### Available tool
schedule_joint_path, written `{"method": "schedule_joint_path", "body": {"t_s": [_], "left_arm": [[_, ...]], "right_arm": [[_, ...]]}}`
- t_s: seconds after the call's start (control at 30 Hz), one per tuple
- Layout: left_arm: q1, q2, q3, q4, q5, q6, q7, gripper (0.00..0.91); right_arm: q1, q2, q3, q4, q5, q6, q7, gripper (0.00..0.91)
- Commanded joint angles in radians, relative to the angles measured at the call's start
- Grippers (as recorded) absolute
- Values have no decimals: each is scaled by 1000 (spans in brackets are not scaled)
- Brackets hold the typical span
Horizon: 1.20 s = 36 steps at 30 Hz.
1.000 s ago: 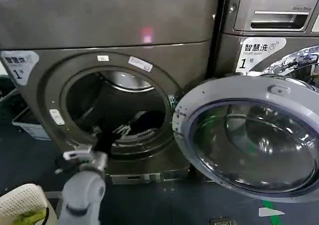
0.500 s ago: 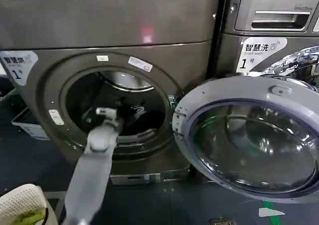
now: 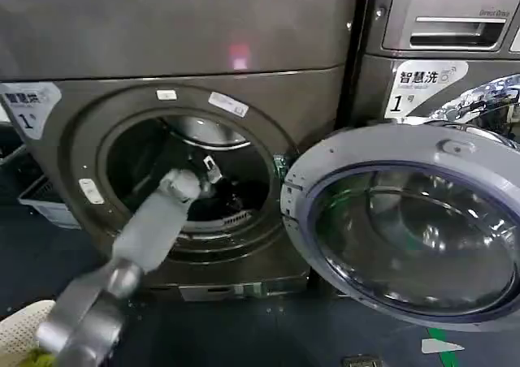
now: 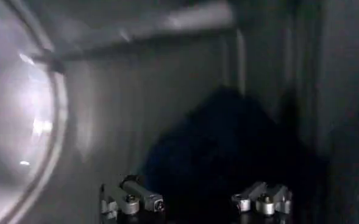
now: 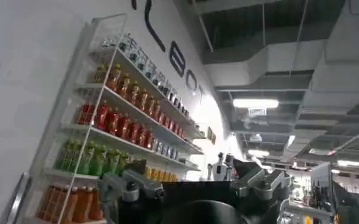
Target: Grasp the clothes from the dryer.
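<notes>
Since half a second ago my left arm (image 3: 150,229) has pushed farther through the round opening of the dryer (image 3: 187,42), and the wrist now sits lower and deeper inside the drum.

From the head view my left tool (image 3: 213,172) is mostly lost in the dark of the drum; just a pale bracket of it catches light, and I cannot make out its fingers there. The clothes are hard to pick out from that view too, merged with the black interior. From the left wrist view the dark blue clothes (image 4: 222,152) appear as a dim mound against the drum wall, their edges fading into shadow, and the white piece cannot be told. My left tool (image 4: 197,204) stands wide, its fingers (image 4: 136,198) cut off by the picture's edge, with nothing between them. The mound lies straight ahead of the tool, beyond the fingertips and not touching them.

The grey-rimmed glass door (image 3: 410,225) hangs swung out to the right. My right tool (image 5: 194,195) is spread wide too, held away from the dryer, facing shelves of bottles (image 5: 112,122).
</notes>
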Motion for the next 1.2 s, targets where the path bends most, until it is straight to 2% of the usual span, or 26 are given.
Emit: {"method": "schedule_joint_path", "body": {"t_s": [0.03, 0.2, 0.4, 0.67, 0.7, 0.73, 0.8, 0.83, 1.2], "left_arm": [[-222, -68, 288, 334, 163, -80, 238, 907], [-249, -145, 374, 451, 142, -66, 214, 907], [-239, -207, 384, 496, 99, -55, 157, 907], [-200, -211, 400, 504, 98, -56, 146, 907], [-200, -210, 401, 502, 99, -56, 149, 796], [-200, -209, 401, 501, 99, -56, 151, 455], [-205, -206, 398, 496, 98, -57, 149, 46], [-208, -206, 397, 497, 96, -59, 147, 0], [-226, -183, 357, 470, 41, -63, 95, 0]], "right_arm": [[4, 4, -5, -1, -3, 2, -1, 907], [12, 13, -22, 12, -18, 3, -2, 907], [14, 20, -26, 5, -23, 9, -5, 907], [16, 18, -29, 4, -26, 11, -5, 907], [16, 20, -30, 6, -27, 11, -5, 907], [16, 20, -31, 8, -27, 11, -5, 907], [16, 25, -32, 10, -27, 12, -6, 907], [15, 26, -31, 10, -27, 13, -6, 907], [19, 34, -38, 10, -29, 18, -9, 907]]}}
